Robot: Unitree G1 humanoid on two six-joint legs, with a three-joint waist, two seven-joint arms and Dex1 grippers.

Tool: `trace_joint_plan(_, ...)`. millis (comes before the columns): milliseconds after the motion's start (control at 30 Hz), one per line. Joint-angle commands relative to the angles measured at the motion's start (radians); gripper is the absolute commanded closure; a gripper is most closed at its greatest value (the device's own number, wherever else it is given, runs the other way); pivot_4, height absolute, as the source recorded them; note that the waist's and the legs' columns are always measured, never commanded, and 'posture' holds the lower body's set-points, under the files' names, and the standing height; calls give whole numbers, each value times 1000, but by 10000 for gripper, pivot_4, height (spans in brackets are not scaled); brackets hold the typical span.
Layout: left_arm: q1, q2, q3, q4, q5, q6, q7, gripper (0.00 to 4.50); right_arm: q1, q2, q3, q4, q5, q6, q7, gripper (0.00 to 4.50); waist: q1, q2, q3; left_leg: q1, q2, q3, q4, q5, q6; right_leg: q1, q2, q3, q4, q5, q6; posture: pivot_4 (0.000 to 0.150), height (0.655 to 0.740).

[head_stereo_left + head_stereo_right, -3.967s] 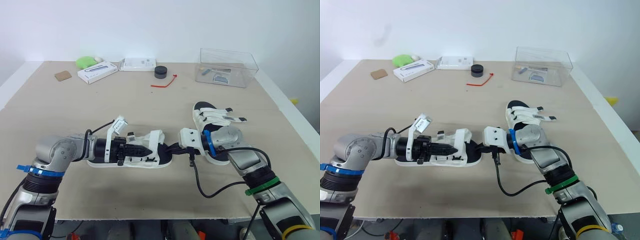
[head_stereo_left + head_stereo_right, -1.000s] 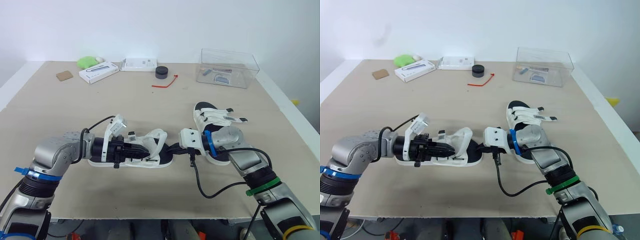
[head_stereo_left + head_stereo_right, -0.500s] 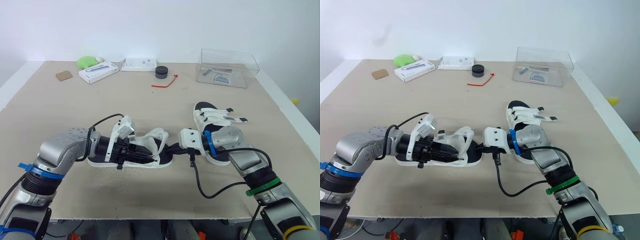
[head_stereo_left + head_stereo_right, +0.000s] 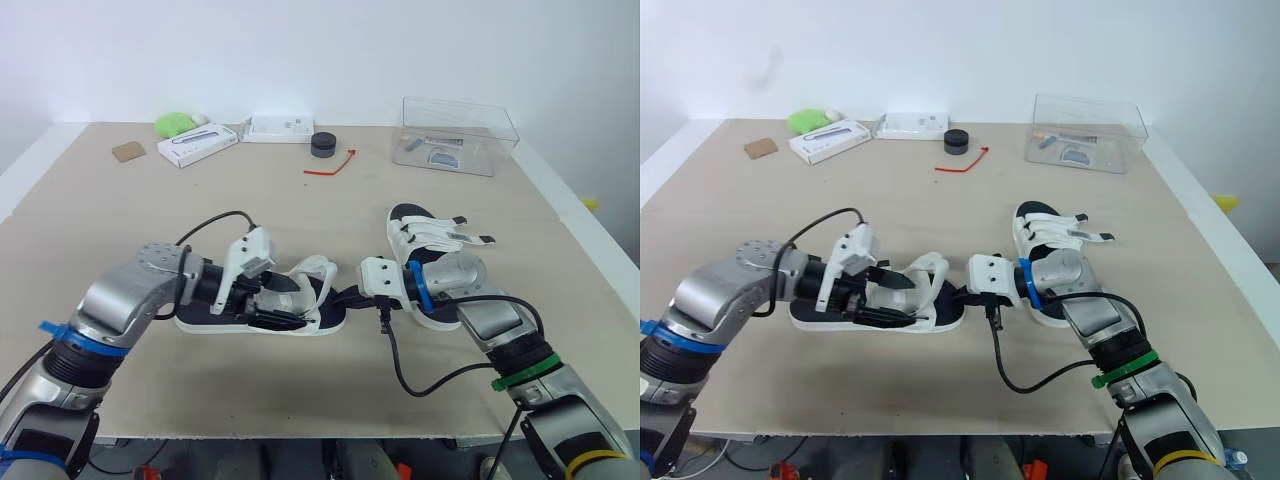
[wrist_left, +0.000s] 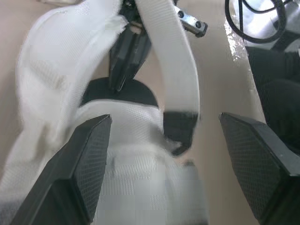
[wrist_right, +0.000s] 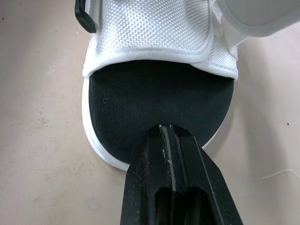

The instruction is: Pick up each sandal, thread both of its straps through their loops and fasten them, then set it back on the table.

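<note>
The near sandal (image 4: 255, 318) lies flat on the desk (image 4: 150, 220), close to the front edge, with its long side running from left to right between the two hands. The left hand (image 4: 277, 306) is at the white mesh top of this sandal and is open wide. Its two black fingers (image 5: 89, 168) sit far apart, one on each side of the mesh top, and they are not squeezing anything. A white strap (image 5: 168, 61) with a black tip curves up loose over the sandal between those fingers. The right hand (image 4: 345, 298) comes in from the other side. Its fingers are pressed tight together with nothing between them, and the tip rests on the black inside of the sandal at the end nearest that hand. A little farther back and to the right is the second sandal (image 4: 425, 232), flat on the desk and partly behind the right arm, with two strap ends sticking out to the right. Far back on the desk are a clear box (image 4: 458, 135), a red tie (image 4: 330, 165), a small black round pot (image 4: 322, 144), two white boxes (image 4: 195, 145), a green thing (image 4: 172, 124) and a small brown square (image 4: 127, 151).
</note>
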Motion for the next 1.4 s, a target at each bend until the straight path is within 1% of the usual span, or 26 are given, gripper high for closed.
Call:
trace_joint_plan(33,-35,-6,-22,-36,13,34,12,7214,8,-14,14,41,-43,15,-1,45000,0,0,0,0,0,0,0,0,0,0,0,0,0,0,0,1500,7400)
trace_joint_plan(133,-65,-17,-45,-41,17,74,24,7214,11,-16,14,40,-44,13,-2,45000,0,0,0,0,0,0,0,0,0,0,0,0,0,0,0,1500,7400)
trace_joint_plan(367,-143,-80,-86,-50,4,186,72,7214,15,-16,11,35,-45,17,-9,45000,0,0,0,0,0,0,0,0,0,0,0,0,0,0,0,1500,7400)
trace_joint_plan(600,-171,-107,-98,-11,20,216,97,7214,7,-13,11,43,-48,14,-11,45000,0,0,0,0,0,0,0,0,0,0,0,0,0,0,0,1500,7400)
trace_joint_plan(700,-179,-130,-89,27,35,216,124,15173,4,-12,11,45,-48,13,-10,45000,0,0,0,0,-1,0,1,0,0,1,0,0,0,1,1,1500,7400)
trace_joint_plan(867,-196,-131,-86,47,49,204,126,39065,4,-13,11,46,-48,11,-9,45000,1,0,0,0,-1,0,1,1,1,1,-1,0,0,1,2,1500,7400)
trace_joint_plan(900,-197,-128,-87,48,52,197,123,44589,4,-12,12,45,-48,11,-8,45000,1,0,0,0,-2,0,1,1,1,1,-1,0,0,1,2,1500,7400)
trace_joint_plan(1100,-193,-114,-63,46,39,198,109,44903,8,-14,13,40,-49,9,-8,45000,1,0,0,0,-2,0,1,1,1,1,-1,0,0,2,2,1500,7400)
trace_joint_plan(1233,-188,-122,22,98,-18,256,118,44903,12,-19,13,40,-49,3,-6,45000,0,0,0,0,-1,0,1,1,1,1,-1,0,0,2,2,1500,7400)
trace_joint_plan(1400,-201,-192,231,213,-171,463,173,44903,14,-16,16,39,-48,3,-5,45000,-1,0,0,0,-1,0,1,1,1,0,0,0,0,2,2,1500,7400)
